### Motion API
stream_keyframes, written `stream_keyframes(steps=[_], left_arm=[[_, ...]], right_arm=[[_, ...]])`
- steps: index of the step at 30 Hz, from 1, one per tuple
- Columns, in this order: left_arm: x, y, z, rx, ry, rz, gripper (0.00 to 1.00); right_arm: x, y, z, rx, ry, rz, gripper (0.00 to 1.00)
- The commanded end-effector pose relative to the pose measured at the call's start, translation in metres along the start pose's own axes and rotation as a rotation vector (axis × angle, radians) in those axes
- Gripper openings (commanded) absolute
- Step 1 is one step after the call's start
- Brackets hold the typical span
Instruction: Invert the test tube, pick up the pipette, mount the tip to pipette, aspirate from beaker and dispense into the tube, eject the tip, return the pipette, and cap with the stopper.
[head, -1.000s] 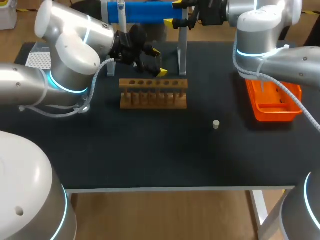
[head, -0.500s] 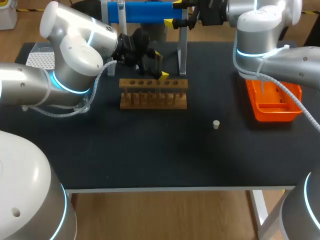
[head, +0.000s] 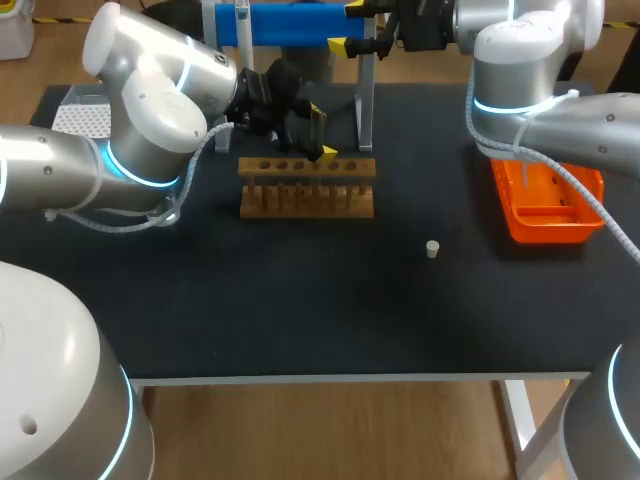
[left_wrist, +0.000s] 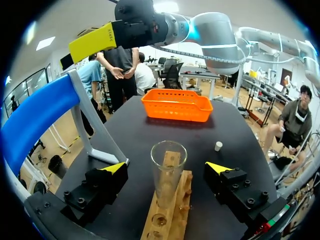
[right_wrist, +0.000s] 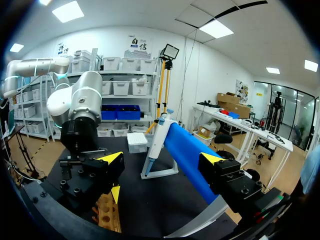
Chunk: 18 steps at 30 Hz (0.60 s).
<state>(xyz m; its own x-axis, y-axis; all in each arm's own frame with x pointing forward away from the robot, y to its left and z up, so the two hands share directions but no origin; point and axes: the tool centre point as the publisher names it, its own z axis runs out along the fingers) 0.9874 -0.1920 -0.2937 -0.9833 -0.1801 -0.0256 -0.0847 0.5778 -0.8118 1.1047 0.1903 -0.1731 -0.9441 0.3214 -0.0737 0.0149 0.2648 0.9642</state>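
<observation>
A clear glass test tube (left_wrist: 168, 175) stands in the wooden rack (left_wrist: 169, 217) (head: 307, 186). My left gripper (left_wrist: 166, 168) (head: 308, 128) is open around the tube, with a gap on each side. At the table's back, the white pipette hangs on its stand. My right gripper (right_wrist: 162, 159) (head: 352, 28) is open by the right end of the stand's blue bar, with nothing between its fingers. The small white stopper (head: 432, 249) (left_wrist: 218, 146) lies on the black table, right of the rack.
An orange basket (head: 545, 205) (left_wrist: 176, 105) sits at the table's right side. A white tip box (head: 78, 118) (right_wrist: 136, 141) is at the back left. The pipette stand's upright (head: 366, 100) rises just behind the rack's right end.
My left gripper has shifted a little to the right and turned, coming in over the rack around the tube. The right arm has stayed still.
</observation>
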Motion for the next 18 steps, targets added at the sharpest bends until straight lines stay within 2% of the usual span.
stream_keyframes(steps=[1,18], left_arm=[[-0.0017,0.0012,0.0040,-0.009,0.004,0.009,1.00],[-0.0019,0.0040,0.0107,-0.002,0.027,0.024,1.00]], right_arm=[[0.0001,-0.0001,-0.0008,0.000,0.000,-0.001,1.00],[0.0001,-0.0001,-0.0008,0.000,0.000,-0.001,1.00]])
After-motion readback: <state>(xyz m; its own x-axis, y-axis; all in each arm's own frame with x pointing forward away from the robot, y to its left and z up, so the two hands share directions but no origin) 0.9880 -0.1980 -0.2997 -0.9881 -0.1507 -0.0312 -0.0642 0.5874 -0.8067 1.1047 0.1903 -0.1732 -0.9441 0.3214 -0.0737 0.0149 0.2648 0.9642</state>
